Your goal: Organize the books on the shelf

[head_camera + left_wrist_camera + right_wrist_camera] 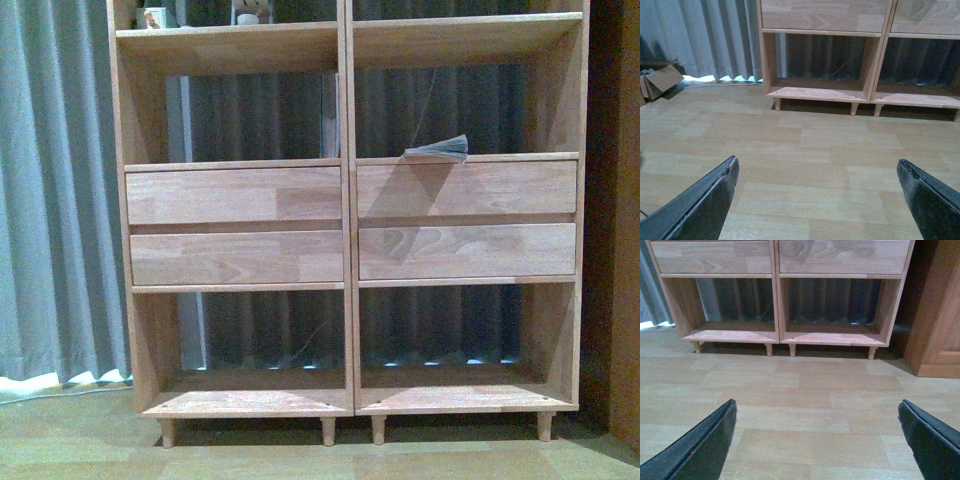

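The light-wood shelf [345,200] fills the front view, with four drawer fronts across its middle. A book [437,150] with greyish fanned page edges lies flat in the right compartment above the drawers, near its front edge. A thin upright sheet-like thing [331,115], perhaps the booklet, stands against the centre divider in the left compartment. Neither arm shows in the front view. My left gripper [817,167] is open and empty above the floor, facing the shelf's [820,92] lower left compartment. My right gripper [817,405] is open and empty, facing the shelf's [780,335] bottom compartments.
Grey curtains [55,190] hang behind and left of the shelf. A cardboard box [662,80] lies on the floor at the left. A darker wooden cabinet [940,315] stands right of the shelf. Small objects [155,17] sit on the upper left shelf.
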Tool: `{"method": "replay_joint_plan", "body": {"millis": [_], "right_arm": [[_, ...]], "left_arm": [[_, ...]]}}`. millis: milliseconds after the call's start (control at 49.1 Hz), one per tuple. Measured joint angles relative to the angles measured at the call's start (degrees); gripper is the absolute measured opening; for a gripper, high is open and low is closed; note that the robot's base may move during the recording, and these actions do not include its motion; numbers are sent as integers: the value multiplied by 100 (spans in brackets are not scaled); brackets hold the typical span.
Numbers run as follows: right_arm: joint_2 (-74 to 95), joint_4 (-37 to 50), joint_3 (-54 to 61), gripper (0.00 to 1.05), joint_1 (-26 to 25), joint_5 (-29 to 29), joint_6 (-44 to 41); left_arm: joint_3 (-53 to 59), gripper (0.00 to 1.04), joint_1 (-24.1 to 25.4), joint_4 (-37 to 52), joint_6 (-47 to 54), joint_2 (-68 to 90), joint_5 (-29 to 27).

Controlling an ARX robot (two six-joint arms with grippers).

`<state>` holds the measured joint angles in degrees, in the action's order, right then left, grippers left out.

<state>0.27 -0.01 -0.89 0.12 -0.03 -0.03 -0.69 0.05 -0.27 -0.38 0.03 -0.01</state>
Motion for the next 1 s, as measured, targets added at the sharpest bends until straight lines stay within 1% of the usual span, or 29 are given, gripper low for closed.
{"method": "replay_joint_plan", "body": {"millis": [997], "right_arm": [[0,0,0,98,0,0,0]], "left_arm": [[0,97,0,0,0,0,0]]}}
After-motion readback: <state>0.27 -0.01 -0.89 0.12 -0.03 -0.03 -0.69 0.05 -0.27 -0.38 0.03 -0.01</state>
